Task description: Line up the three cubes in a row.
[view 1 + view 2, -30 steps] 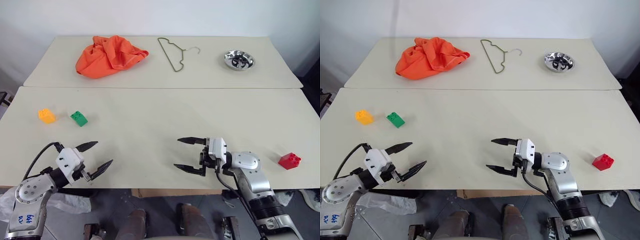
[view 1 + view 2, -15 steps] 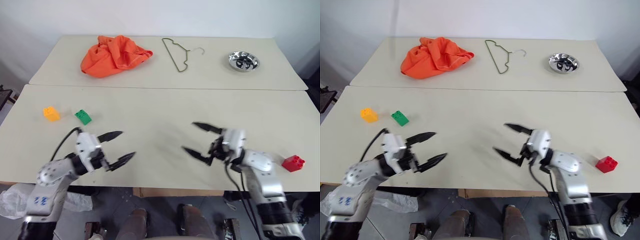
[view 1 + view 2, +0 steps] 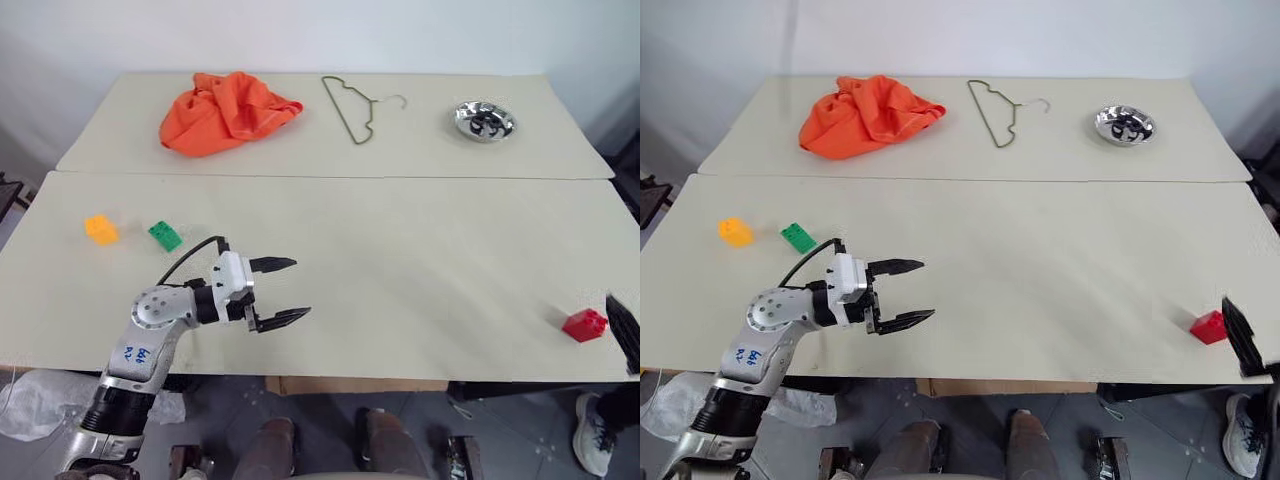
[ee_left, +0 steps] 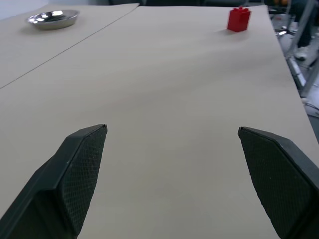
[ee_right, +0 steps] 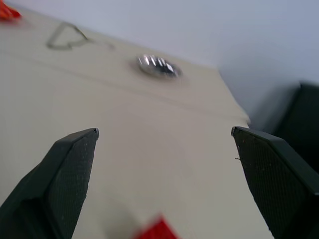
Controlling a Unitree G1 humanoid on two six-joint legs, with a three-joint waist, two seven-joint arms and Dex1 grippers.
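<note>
Yellow cube (image 3: 100,229) near green cube (image 3: 165,236) – red cube (image 3: 584,325) far right

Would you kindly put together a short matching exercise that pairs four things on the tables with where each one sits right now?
Things:
1. red cube
2. green cube
3. orange cloth
4. metal bowl

Places:
A. far table, robot's left end
B. near table, close to the front edge at the robot's right
C. far table, robot's right end
D. near table, beside the yellow-orange cube

Pairs: 1-B, 2-D, 3-A, 4-C
</note>
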